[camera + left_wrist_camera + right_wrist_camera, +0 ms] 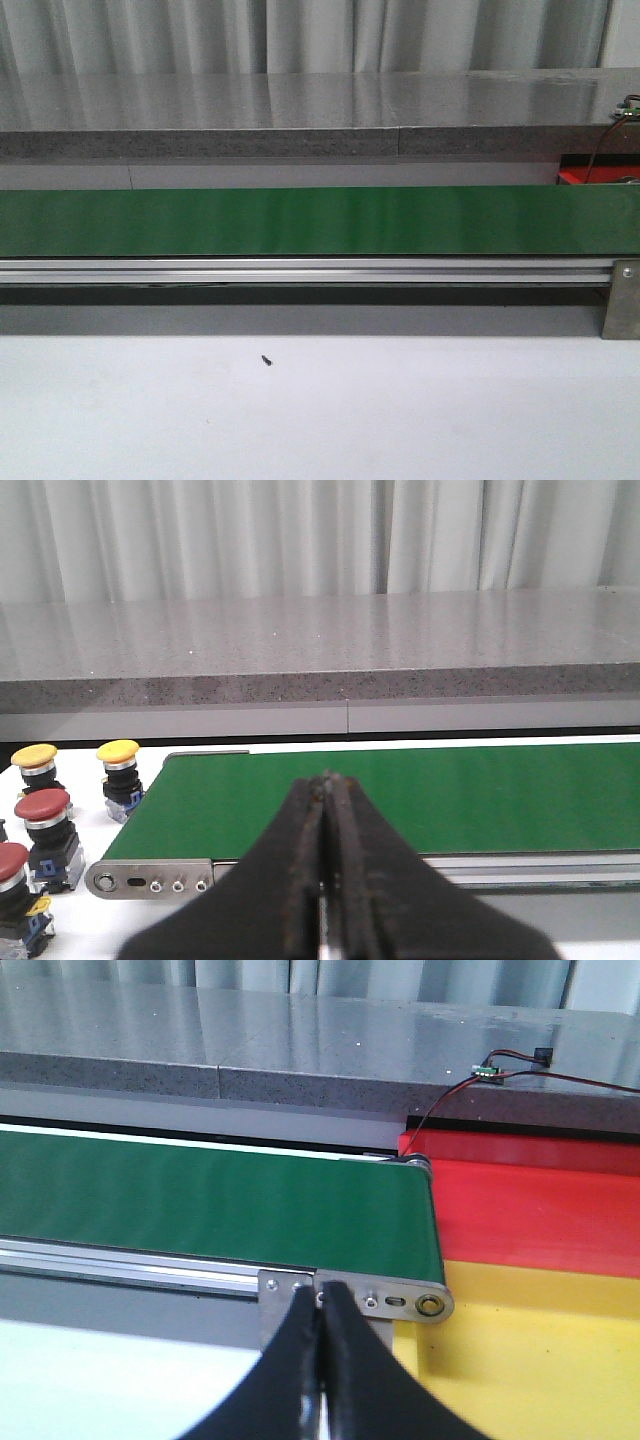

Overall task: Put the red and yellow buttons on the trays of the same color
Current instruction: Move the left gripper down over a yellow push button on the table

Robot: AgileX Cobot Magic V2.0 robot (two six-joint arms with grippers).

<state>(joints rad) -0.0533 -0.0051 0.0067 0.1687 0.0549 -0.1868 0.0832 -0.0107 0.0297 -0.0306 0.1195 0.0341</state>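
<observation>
In the left wrist view, two yellow buttons (118, 752) (34, 757) and two red buttons (42, 805) (10, 862) stand on the white table beside the end of the green conveyor belt (400, 795). My left gripper (327, 780) is shut and empty, hanging over the belt's near edge, apart from the buttons. In the right wrist view, the red tray (540, 1210) and the yellow tray (530, 1360) lie past the belt's other end. My right gripper (320, 1295) is shut and empty in front of the belt's end bracket. Neither gripper shows in the front view.
A grey stone ledge (300, 110) runs behind the belt (320, 220), with a curtain behind it. The belt's aluminium rail (300, 270) fronts it. A small dark speck (266, 360) lies on the white table. A wired green circuit board (487, 1070) sits on the ledge above the red tray.
</observation>
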